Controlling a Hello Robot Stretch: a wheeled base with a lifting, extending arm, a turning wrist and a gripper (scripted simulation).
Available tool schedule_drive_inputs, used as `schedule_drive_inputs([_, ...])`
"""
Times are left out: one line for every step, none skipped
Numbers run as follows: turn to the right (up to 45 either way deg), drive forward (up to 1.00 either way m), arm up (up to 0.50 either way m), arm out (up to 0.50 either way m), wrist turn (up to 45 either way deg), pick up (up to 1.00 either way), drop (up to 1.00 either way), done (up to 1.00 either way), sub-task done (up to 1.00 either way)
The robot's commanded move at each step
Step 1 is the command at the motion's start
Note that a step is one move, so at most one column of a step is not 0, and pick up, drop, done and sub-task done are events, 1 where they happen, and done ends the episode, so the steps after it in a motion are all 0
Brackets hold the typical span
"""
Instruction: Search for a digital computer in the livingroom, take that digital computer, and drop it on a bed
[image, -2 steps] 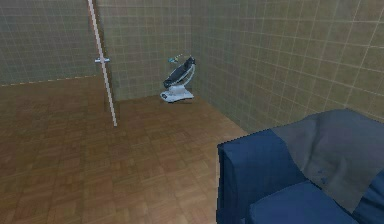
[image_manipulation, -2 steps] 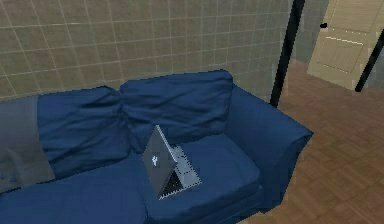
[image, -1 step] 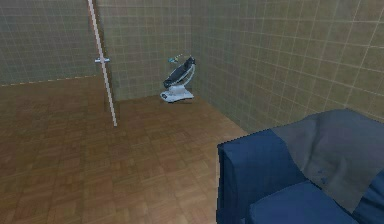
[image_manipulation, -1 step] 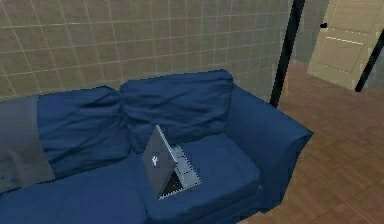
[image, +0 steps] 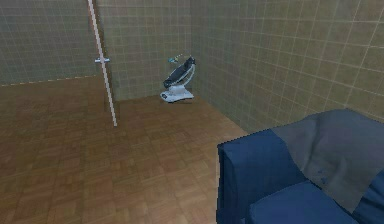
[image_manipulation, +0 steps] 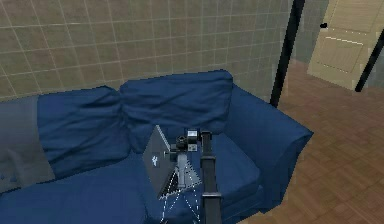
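Laptop (image_manipulation: 158, 158) observed in the arm side view: a thin grey slab standing tilted over the seat cushion of a blue sofa (image_manipulation: 90, 120), just left of the gripper (image_manipulation: 186, 146). From my feed I cannot tell whether the slab rests on the cushion or hangs free of it, so I cannot tell whether the gripper holds anything. How its fingers are set I likewise cannot tell. The arm (image_manipulation: 212, 185) rises as a dark bar from the bottom edge up to the gripper body. A tangle of thin pale lines (image_manipulation: 180, 200) shows below the laptop, beside the arm; I cannot identify it.

A grey blanket (image_manipulation: 15, 140) lies over the sofa toward the arm side view's left. Behind the sofa stands a tiled wall (image_manipulation: 120, 40). Toward the view's right I note a dark upright post (image_manipulation: 285, 50), a pale panelled door (image_manipulation: 345, 40) and wooden floor (image_manipulation: 330, 130).

In the forward view, a thin pale pole (image: 104, 60) stands on the wooden floor before the tiled walls. Near the corner sits a small dark reclined seat (image: 180, 82) on a white base. The blue sofa's end with the grey blanket occupies the lower right.
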Motion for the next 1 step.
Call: schedule_drive_inputs([0.0,0.00,0.00,0.00,45.0,0.00,0.00,0.00,0.00])
